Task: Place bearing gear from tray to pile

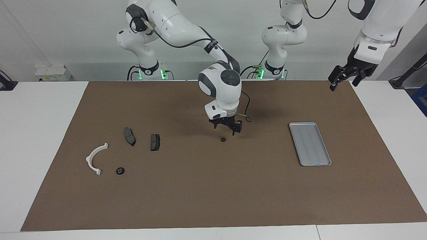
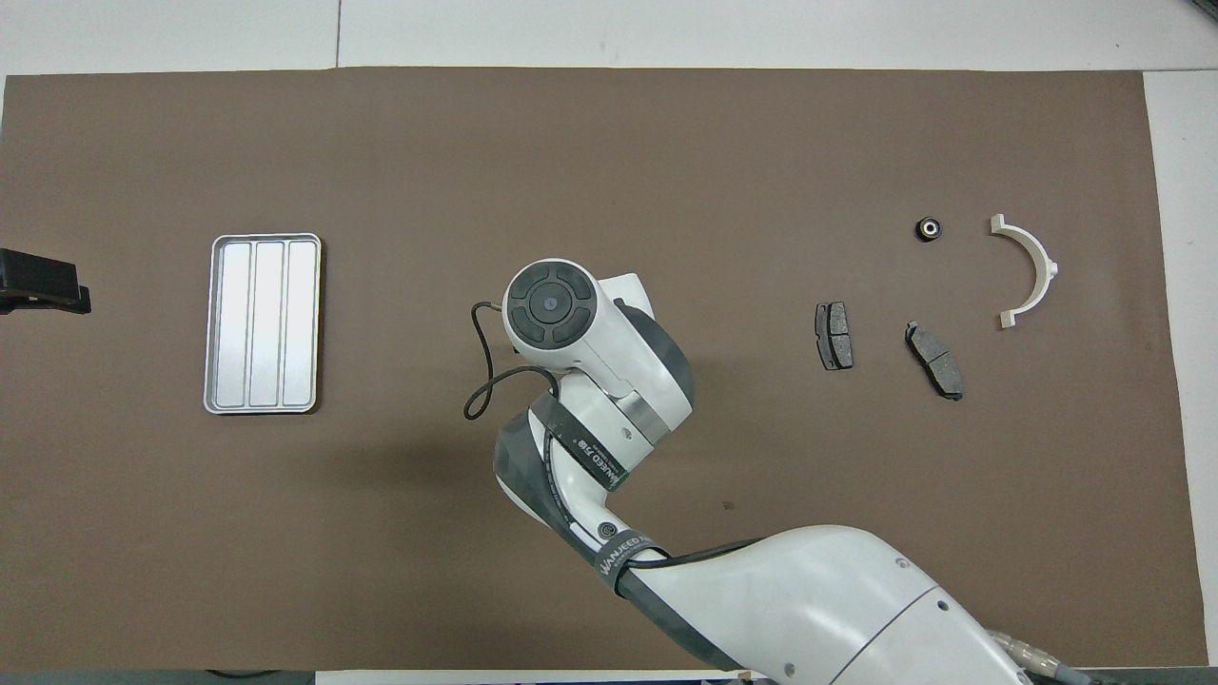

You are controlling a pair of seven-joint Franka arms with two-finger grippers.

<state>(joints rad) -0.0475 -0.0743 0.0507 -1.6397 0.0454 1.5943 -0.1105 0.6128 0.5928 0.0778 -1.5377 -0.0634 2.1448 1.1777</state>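
Observation:
A small black bearing gear lies on the brown mat, midway between the tray and the pile. My right gripper hangs open just above it and holds nothing. In the overhead view the right arm hides this gear. The silver tray has nothing in it. The pile holds a white half-ring bracket, two dark brake pads and a second bearing gear. My left gripper is open and raised over the middle of the mat's edge at the left arm's end.
The brown mat covers most of the white table. The tray sits toward the left arm's end and the pile toward the right arm's end. A cable loops off the right wrist.

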